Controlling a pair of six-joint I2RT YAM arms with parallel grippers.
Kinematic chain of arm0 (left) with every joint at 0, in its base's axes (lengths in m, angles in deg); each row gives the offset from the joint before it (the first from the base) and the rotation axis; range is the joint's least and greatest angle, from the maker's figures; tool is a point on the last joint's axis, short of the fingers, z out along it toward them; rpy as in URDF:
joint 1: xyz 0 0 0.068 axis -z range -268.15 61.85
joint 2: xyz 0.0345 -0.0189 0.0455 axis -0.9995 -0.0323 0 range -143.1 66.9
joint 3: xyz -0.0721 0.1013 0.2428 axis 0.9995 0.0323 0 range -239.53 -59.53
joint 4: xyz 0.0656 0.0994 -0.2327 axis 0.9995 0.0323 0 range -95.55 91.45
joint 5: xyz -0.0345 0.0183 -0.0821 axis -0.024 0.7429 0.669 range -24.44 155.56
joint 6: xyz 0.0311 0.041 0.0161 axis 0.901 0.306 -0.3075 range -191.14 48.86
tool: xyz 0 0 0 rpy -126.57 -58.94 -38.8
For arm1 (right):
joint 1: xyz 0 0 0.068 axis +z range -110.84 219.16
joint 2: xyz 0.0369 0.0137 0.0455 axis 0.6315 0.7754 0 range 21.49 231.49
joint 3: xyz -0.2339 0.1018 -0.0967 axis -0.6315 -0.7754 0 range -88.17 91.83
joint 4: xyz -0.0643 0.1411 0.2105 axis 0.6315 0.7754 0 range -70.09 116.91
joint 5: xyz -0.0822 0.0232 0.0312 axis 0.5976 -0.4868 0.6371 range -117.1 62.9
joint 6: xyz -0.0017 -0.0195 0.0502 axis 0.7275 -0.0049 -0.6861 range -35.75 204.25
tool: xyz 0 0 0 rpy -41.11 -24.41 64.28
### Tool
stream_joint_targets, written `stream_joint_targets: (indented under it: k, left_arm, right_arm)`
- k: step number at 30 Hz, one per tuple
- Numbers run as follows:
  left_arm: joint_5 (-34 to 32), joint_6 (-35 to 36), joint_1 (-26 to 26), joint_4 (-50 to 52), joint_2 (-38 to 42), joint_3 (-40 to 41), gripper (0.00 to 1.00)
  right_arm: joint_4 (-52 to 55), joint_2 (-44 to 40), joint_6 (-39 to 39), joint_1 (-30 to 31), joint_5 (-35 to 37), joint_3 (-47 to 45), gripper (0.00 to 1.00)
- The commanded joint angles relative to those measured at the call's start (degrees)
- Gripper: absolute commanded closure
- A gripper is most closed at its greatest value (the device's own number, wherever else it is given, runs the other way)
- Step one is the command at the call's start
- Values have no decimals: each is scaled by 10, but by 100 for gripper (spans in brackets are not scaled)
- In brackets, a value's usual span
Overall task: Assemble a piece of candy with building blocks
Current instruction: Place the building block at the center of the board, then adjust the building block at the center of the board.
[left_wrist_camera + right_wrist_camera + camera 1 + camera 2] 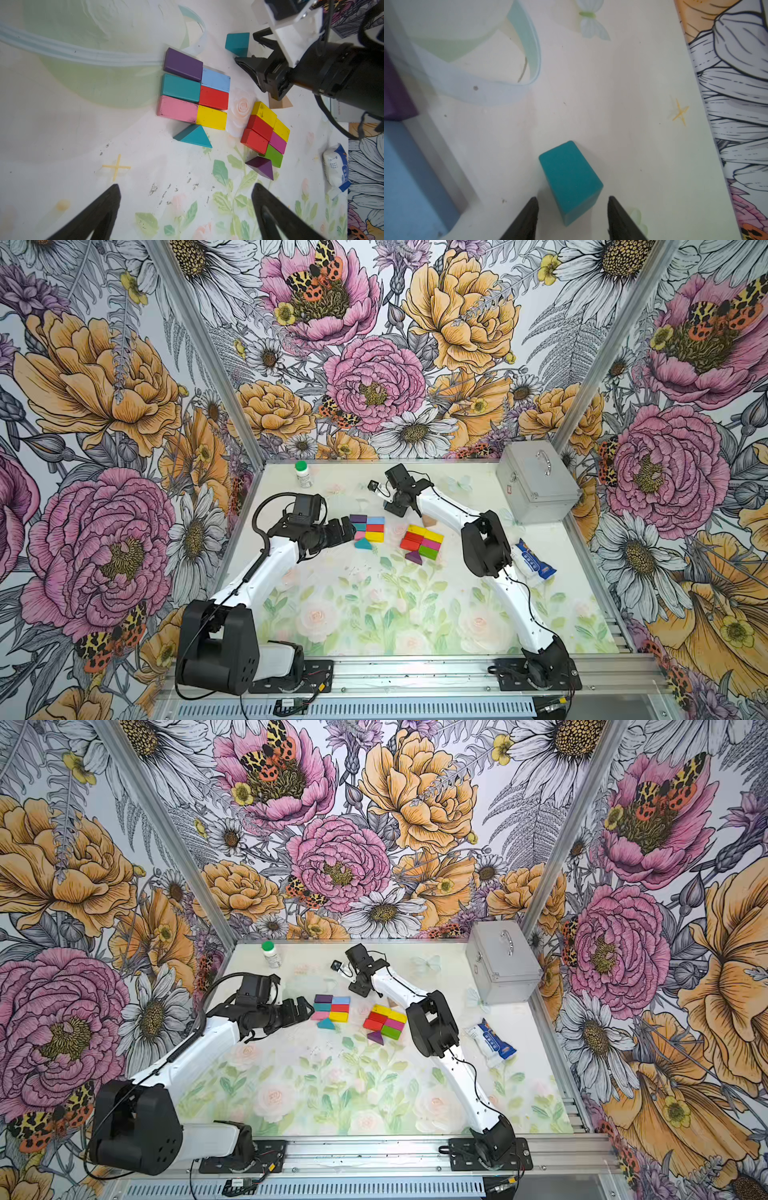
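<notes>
Right gripper (572, 199), jaws apart astride the teal block (571, 178) toward the far edge of the tabletop (612, 104), may skew it if closed off-centre; left gripper (185, 185) gapes empty.

Left group (367, 527): six bricks flat in a two-by-three rectangle, sides touching, mid-worktop: purple brick (182, 64), light blue brick (216, 80), teal brick (180, 88), red brick (214, 97), pink brick (177, 109), yellow brick (211, 117).
Teal triangle (195, 137): flat, apex just beside the pink-yellow seam, on the front-edge side.
Right group (422, 541): six bricks flat and packed, skewed to the worktop edges: yellow pair (264, 113), red pair (259, 126), magenta brick (277, 143), green brick (274, 156).
Purple triangle (261, 167): flat, just beside the green brick, front-edge side.
Tan triangle (282, 104): at the right group's far side, partly hidden.
Teal block (571, 178): alone, nearer the far edge, apart from both groups.
</notes>
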Motion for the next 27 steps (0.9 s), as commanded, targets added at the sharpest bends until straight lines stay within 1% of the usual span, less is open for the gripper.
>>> stream_joint_targets:
  k: [1, 6, 10, 17, 22, 27]
  left_arm:
    - [-1, 11, -3, -19, 4, -4, 1]
    - [1, 11, -3, -22, 3, -4, 1]
    - [7, 9, -6, -25, 0, -5, 1]
    - [12, 9, -9, -26, -4, -5, 1]
    - [12, 9, -9, -27, -6, -6, 1]
    - [12, 9, -8, -28, -6, -6, 1]
  right_arm:
    - [-1, -19, -9, -4, -17, 19, 43]
    - [0, -2, -12, -10, -36, 43, 42]
    - [0, 9, -7, -14, -66, 53, 44]
    - [8, 22, -5, -26, -98, 58, 45]
    - [18, 31, 9, -32, -139, 59, 45]
    - [38, 48, 25, -32, -147, 85, 45]
